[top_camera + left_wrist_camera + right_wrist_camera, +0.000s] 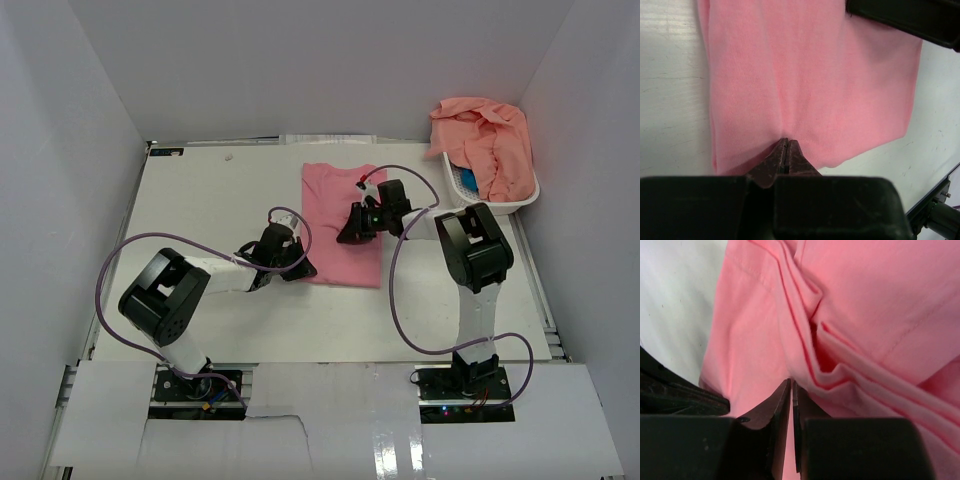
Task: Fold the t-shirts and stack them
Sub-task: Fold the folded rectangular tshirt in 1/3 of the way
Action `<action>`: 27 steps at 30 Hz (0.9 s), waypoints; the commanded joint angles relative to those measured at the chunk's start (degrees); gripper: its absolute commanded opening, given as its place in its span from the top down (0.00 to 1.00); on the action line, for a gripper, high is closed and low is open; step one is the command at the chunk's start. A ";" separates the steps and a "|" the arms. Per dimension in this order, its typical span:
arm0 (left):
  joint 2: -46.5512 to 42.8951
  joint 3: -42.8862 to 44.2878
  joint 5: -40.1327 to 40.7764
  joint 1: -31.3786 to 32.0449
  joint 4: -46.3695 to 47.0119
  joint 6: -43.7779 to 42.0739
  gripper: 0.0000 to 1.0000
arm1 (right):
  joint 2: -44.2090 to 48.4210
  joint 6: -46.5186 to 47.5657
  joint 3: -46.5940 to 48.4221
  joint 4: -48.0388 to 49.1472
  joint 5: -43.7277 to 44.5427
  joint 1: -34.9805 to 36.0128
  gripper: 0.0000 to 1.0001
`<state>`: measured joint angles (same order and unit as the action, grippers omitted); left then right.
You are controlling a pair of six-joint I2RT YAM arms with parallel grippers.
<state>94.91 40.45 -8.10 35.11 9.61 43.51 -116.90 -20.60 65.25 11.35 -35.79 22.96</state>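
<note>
Left gripper (pixel 786 145) is pinched tight on the pink t-shirt (pixel 810 75) at its near hem. Right gripper (pixel 791 386), fingers a sliver apart, seemingly nips a fold. The shirt lies flat mid-table (pixel 200 200). At two o'clock, salmon t-shirts (pixel 485 135) half-bury the basket (pixel 522 203).

One t-shirt (pixel 335 200) lies flat on the table (pixel 200 200), in the middle and toward the far edge. The left gripper (pixel 303 270) sits at its near left corner, and the right gripper (pixel 347 236) is on its right half. A basket (pixel 525 203) stands in the far right corner, with other t-shirts (pixel 485 140) heaped in it.
</note>
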 commanded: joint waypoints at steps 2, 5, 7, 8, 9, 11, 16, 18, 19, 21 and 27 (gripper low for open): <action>-0.52 -1.51 1.95 0.22 -2.40 -1.49 1.00 | -2.80 -0.58 2.60 3.49 1.69 -0.72 0.89; -0.69 -1.95 2.12 0.22 -2.40 -1.58 1.00 | -3.68 -1.72 2.60 5.34 2.48 -1.95 0.89; -0.87 -2.21 2.47 0.22 -2.49 -1.67 1.00 | -4.73 -2.25 3.47 5.78 3.00 -2.39 0.89; -0.96 -2.30 2.65 0.22 -2.40 -1.67 1.00 | -5.00 -2.25 3.74 5.78 2.92 -2.92 0.89; -1.05 -2.39 2.56 0.22 -2.40 -1.67 1.00 | -5.18 -2.34 3.91 5.96 2.83 -3.18 0.89; -1.05 -2.48 2.56 0.22 -2.40 -1.67 1.00 | -5.35 -2.51 4.18 6.13 3.36 -3.80 0.89; -1.13 -2.65 2.56 0.22 -2.40 -1.67 1.00 | -6.23 -2.78 5.14 6.49 4.15 -5.20 0.89; -1.13 -2.57 2.65 0.22 -2.40 -1.67 1.00 | -7.02 -2.52 7.33 5.35 3.98 -5.73 0.89; -1.13 -2.57 2.65 0.22 -2.49 -1.76 1.00 | -7.55 -2.25 8.13 5.00 3.97 -5.82 0.89; -1.14 -2.57 2.65 0.22 -2.49 -1.67 1.00 | -7.99 -1.12 11.36 2.90 4.06 -6.08 0.89; -0.78 -2.65 2.56 0.22 -2.40 -1.58 1.00 | -8.96 1.53 22.80 -6.07 3.80 -6.17 0.89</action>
<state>94.91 39.70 -7.46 35.11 11.20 43.31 -126.28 -22.09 82.52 9.19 -34.28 17.78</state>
